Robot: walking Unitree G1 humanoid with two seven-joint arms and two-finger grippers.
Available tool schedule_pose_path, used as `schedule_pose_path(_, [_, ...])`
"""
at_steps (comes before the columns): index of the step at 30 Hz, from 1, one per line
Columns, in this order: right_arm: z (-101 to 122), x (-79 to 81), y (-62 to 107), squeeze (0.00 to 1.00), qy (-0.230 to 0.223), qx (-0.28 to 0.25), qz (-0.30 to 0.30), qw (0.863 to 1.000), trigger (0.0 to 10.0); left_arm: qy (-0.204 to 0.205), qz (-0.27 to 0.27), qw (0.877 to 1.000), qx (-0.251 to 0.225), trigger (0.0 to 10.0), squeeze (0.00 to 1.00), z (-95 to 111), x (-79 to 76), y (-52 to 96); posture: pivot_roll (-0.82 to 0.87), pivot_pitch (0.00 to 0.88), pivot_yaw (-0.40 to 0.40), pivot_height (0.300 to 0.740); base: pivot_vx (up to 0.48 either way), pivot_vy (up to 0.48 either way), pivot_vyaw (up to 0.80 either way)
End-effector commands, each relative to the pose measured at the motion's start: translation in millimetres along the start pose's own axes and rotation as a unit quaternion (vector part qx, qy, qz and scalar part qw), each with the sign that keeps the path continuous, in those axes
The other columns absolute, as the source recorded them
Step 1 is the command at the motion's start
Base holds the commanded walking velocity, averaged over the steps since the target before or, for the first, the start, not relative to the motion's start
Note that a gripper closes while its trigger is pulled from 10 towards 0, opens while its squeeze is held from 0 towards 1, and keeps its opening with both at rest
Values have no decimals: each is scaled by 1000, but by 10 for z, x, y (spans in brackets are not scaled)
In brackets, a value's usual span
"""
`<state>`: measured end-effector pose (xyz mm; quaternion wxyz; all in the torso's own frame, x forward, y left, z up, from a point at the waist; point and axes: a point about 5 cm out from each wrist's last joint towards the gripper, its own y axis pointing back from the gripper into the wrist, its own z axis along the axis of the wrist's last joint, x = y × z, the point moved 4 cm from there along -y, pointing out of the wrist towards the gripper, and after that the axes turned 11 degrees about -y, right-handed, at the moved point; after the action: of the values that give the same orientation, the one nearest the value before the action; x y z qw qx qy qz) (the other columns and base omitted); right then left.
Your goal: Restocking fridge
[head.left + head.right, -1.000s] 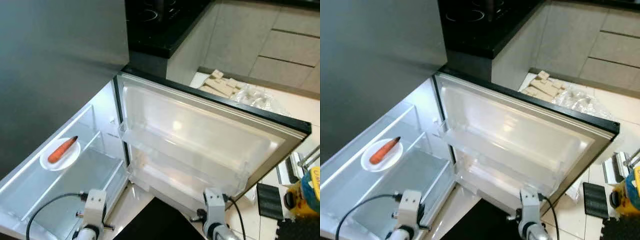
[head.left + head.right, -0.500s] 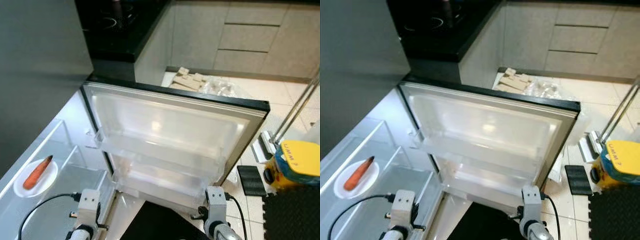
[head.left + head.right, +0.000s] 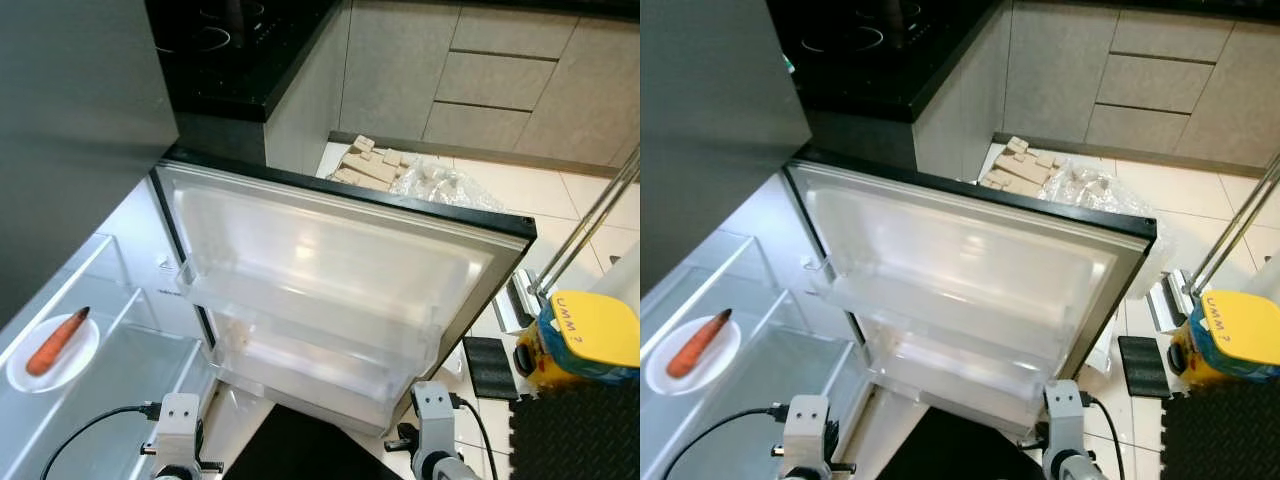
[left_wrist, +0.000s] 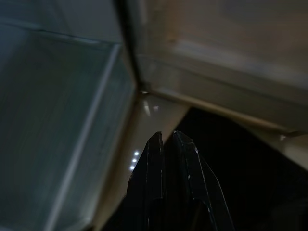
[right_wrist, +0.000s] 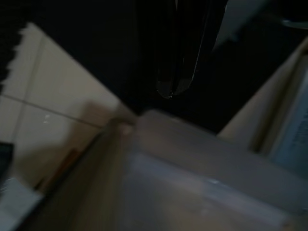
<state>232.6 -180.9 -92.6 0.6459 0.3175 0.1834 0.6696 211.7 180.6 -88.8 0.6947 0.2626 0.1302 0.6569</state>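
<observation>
Fridge point(image 3: 90, 110) with dark grey outer wall, its door point(image 3: 330, 270) swung fully open, showing white inner lining and two clear door shelves point(image 3: 300, 320), one above the other. Inside, on a lit glass shelf point(image 3: 110, 370), a carrot point(image 3: 56, 341) lies diagonally on a white plate point(image 3: 75, 362).

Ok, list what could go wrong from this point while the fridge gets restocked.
1. The fridge door stands wide open in front of the robot; a step or arm swing could knock its bottom edge.
2. The carrot lies loose on a small plate on the glass shelf; loading beside it could roll it off.
3. A yellow-topped container and plastic wrap crowd the floor, so turning there could mean tripping.
</observation>
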Motion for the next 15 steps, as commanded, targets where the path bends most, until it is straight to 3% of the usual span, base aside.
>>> schedule_pose_path(1, [-44,-8,17,0,7,7,4,1000,10000,15,-1,1000,17,10000,0,-102,-89,49,-151,82,-50,740,0,0,0])
schedule_pose_path(15, [-26,-37,31,0,19,4,12,1000,10000,20,5,999,26,10000,0,-132,-96,56,-164,90,-52,740,0,0,0])
